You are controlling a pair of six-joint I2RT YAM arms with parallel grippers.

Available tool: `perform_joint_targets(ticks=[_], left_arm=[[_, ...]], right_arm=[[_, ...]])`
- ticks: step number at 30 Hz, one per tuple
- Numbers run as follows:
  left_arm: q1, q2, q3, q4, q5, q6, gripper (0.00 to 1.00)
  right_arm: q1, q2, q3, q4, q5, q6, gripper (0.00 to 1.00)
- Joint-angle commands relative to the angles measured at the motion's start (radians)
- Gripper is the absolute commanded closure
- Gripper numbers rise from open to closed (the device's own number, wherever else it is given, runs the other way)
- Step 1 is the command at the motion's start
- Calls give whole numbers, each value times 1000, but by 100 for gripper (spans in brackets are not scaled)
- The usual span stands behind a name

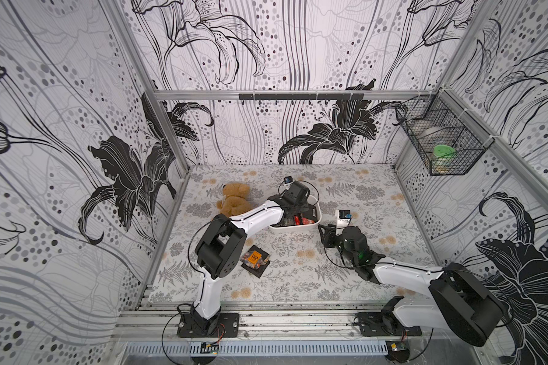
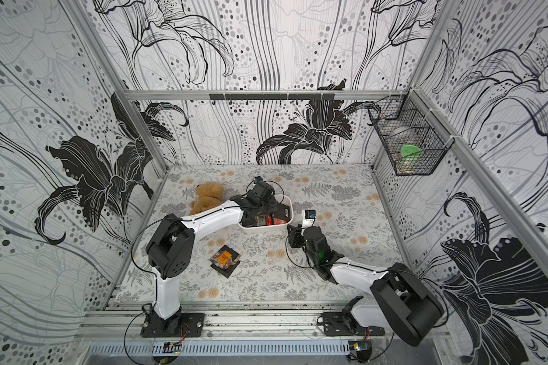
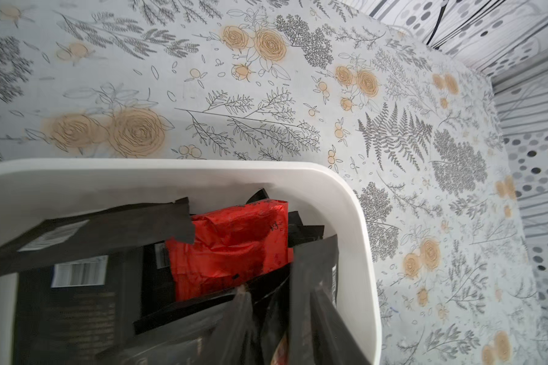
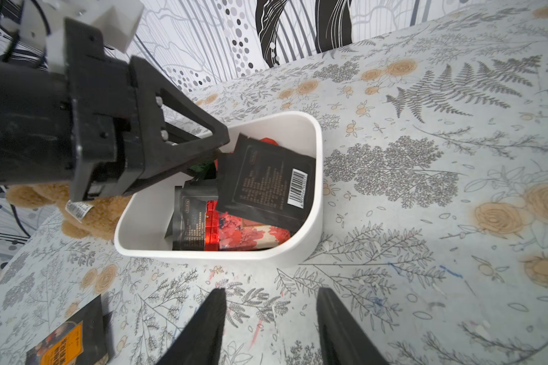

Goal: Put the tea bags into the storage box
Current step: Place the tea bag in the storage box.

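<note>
Right wrist: left hand (image 4: 221, 149) at black bag (image 4: 266, 186) in box (image 4: 317, 205), grip unclear; right hand (image 4: 271, 290) wide, empty, box's 4 o'clock

We can read nothing — the print beside the white barcode (image 4: 298, 188) on the flat black square sachet (image 4: 260, 189) is illegible.

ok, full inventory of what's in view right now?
box: 1, white, mid-table
bags in box: several, black and red, piled
bags on table: small stack, orange label on black, by the left arm's elbow
bear: 1, brown, beside box
basket: 1, black wire, right wall
green lid: 1, in basket
hook rail: 1, black, back wall
table: 1, floral cover
left claw: over box, black bag at its tip, jaws unclear
right claw: open, empty, short of box
</note>
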Motion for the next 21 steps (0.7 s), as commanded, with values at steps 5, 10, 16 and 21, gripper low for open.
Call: perform_joint_targets(ticks=[5,10,16,21], left_arm=[[-4,-214,-95,-8,-44,-5,48],[-2,-394,-292,34,-51,-50,40],[10,-685,-615,87,-102,-141,33],[48,-963,-890,97,-143,-238,25]], right_arm=[[-4,20,8,72,-91,-29,48],[2,87,51,113,-283,-62,47],[116,215,181,62,-432,-138,48],[263,352,344,-57,-476,-207,51]])
